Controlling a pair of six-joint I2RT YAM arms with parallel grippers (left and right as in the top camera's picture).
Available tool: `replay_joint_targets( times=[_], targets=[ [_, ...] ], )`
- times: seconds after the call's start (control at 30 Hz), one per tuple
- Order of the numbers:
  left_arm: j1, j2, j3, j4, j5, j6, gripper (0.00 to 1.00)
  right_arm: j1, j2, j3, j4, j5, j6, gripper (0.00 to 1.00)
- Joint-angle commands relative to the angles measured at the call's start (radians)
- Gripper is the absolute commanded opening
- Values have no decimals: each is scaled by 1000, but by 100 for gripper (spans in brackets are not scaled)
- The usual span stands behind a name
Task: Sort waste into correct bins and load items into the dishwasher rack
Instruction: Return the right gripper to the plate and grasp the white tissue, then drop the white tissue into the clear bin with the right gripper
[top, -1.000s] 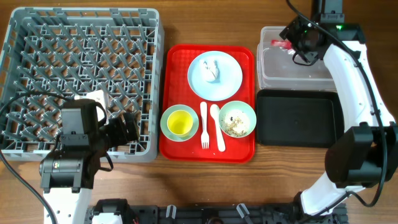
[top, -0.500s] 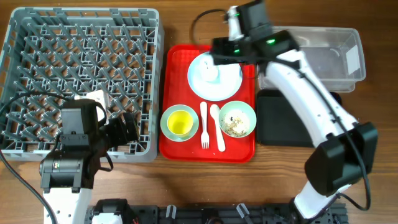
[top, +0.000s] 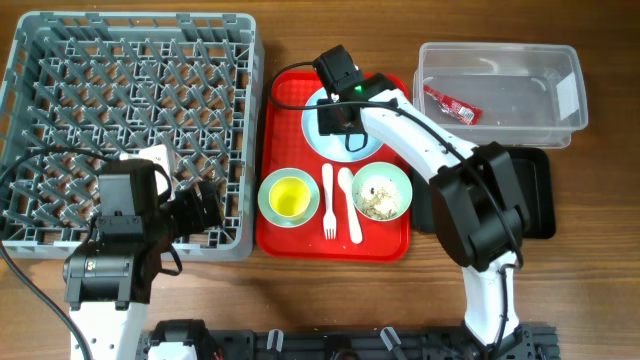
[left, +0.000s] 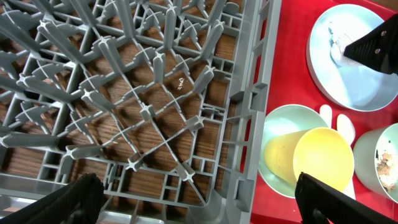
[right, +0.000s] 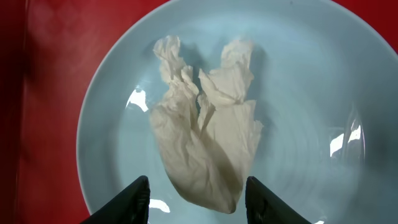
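Observation:
My right gripper (top: 338, 112) is open and hovers low over the round white plate (top: 325, 147) on the red tray. In the right wrist view its fingers (right: 199, 202) straddle the lower end of the crumpled white tissue (right: 205, 140) lying on the plate (right: 311, 93). The red wrapper (top: 452, 105) lies in the clear tub (top: 520, 125). My left gripper (top: 203, 205) is open and empty over the near right edge of the grey rack (top: 130, 60); its fingers (left: 199, 199) show in the left wrist view. A yellow cup (top: 290, 196) stands in one green bowl; crumbs lie in the other bowl (top: 382, 190).
A white fork (top: 328, 203) and spoon (top: 350, 205) lie between the bowls on the red tray (top: 300, 240). The black tray (top: 532, 195) sits right of the red tray, partly under my right arm. The left wrist view shows the rack (left: 143, 93), cup (left: 323, 158) and plate (left: 348, 74).
My right arm swung left from the clear tub to above the plate and now sits low over the tissue. The red wrapper stays in the tub. The left arm has not moved.

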Motion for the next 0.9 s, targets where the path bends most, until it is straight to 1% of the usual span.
replay_joint_targets(
  times=[0.0, 0.07, 0.17, 0.2, 0.23, 0.33, 0.47, 0.6, 0.73, 0.8, 0.87],
  targets=[
    [-4, -2, 19, 3, 13, 13, 100, -2, 27, -13, 6, 15, 36, 49],
    [-4, -2, 19, 3, 13, 13, 100, -2, 27, -26, 6, 7, 38, 41],
    [-4, -2, 19, 3, 13, 13, 100, -2, 27, -29, -2, 7, 37, 22],
    [-4, -2, 19, 3, 13, 13, 100, -2, 25, -29, -7, 7, 37, 6],
    [-4, -2, 19, 3, 13, 13, 100, -2, 21, -29, -17, 7, 39, 4],
    [-4, -2, 19, 2, 13, 13, 100, -12, -2, -22, -51, 12, 53, 5],
    [-4, -2, 19, 3, 13, 13, 100, -58, -125, -11, -105, 97, 52, 4],
    [-3, -2, 19, 3, 13, 13, 100, -150, -288, -11, -109, 140, 64, 4],
    [-4, -2, 19, 3, 13, 13, 100, -285, -359, -11, -117, 138, 121, 5],
    [-4, -2, 19, 3, 13, 13, 100, -349, -354, -15, -151, 130, 154, 12],
    [-3, -2, 19, 3, 13, 13, 100, -405, -340, -24, -181, 87, 166, 31]
  ],
)
